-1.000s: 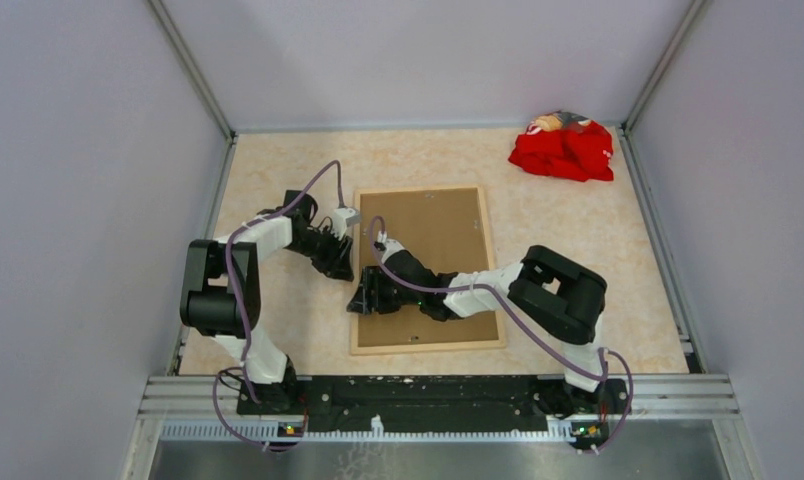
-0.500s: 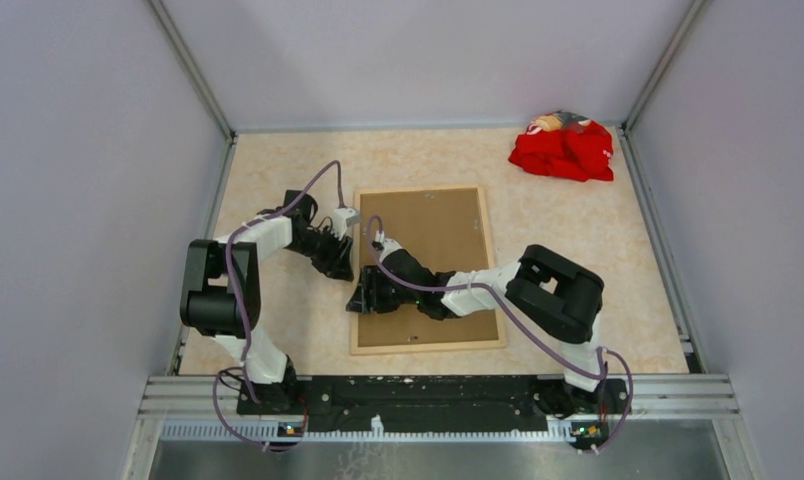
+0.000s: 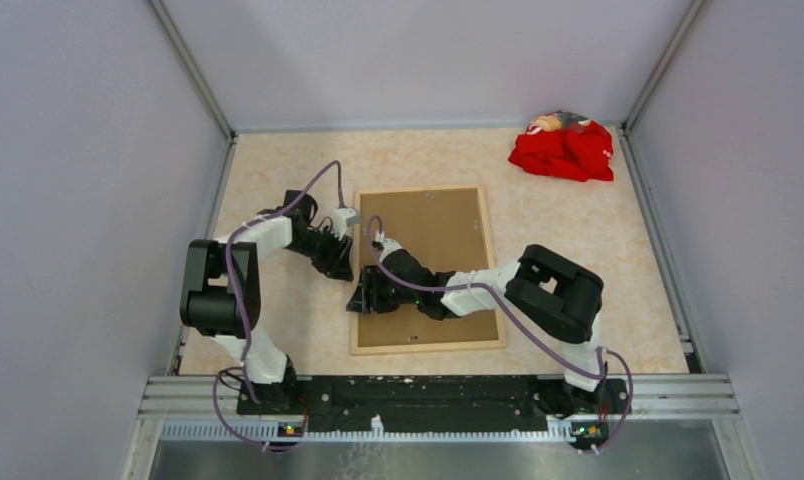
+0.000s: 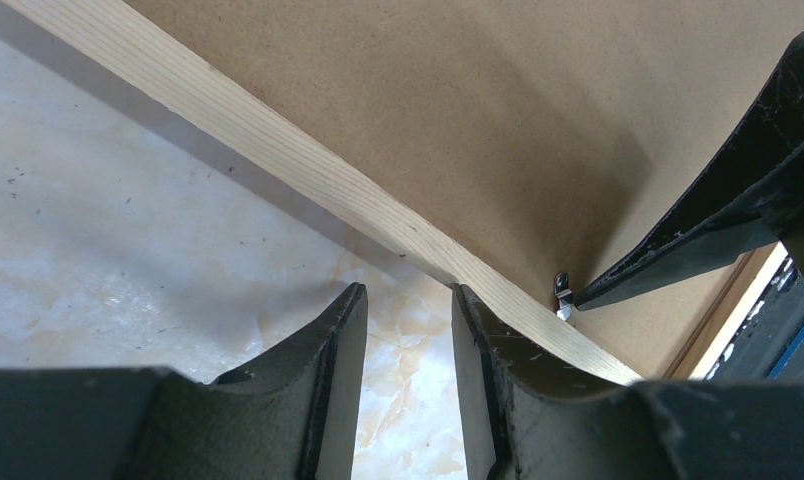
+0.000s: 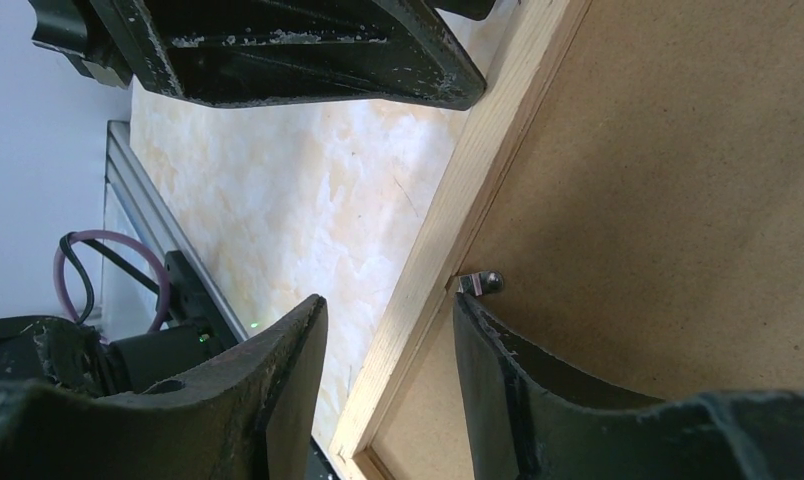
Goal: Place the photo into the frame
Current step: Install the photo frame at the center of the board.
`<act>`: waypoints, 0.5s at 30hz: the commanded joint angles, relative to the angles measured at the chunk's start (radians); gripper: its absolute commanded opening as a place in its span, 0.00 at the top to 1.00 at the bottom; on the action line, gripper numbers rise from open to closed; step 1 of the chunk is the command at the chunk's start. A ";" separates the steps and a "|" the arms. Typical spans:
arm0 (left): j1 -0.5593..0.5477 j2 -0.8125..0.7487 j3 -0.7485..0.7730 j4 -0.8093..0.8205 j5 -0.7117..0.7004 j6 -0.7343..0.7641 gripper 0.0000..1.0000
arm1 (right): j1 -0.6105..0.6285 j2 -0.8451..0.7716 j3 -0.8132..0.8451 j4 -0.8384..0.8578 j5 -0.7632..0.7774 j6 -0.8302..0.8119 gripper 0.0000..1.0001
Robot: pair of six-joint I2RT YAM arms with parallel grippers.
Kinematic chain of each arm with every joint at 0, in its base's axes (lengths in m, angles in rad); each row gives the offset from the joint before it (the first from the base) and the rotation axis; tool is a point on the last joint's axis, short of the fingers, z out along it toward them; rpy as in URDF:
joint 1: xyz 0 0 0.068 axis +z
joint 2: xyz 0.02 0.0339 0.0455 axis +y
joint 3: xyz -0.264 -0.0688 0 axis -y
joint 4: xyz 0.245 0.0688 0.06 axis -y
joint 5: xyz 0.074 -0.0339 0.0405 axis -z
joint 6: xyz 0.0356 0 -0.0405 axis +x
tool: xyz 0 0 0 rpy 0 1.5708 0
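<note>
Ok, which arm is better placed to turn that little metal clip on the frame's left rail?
Right, probably. The right gripper straddles the wooden rail of the frame, with one finger right beside the metal clip on the backing board. The left gripper sits at the rail's outer side, over the table.

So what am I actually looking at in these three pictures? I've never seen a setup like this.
These are two robot arms, each ending in a two-finger gripper. One picture looks down from above; the other two come from cameras on the wrists. On the marbled table lies a wooden frame face down, brown backing board up, with a red cloth in the far corner. The left gripper and right gripper both sit at the frame's left rail, jaws apart, holding nothing. The photo is not in sight.
</note>
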 commanded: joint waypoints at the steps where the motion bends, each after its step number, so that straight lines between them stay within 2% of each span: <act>1: 0.001 -0.001 0.022 -0.012 0.009 0.020 0.57 | -0.004 0.031 0.031 0.015 0.025 -0.018 0.50; 15: 0.001 0.008 0.025 -0.015 0.014 0.025 0.57 | -0.014 0.041 0.037 0.017 0.036 -0.018 0.52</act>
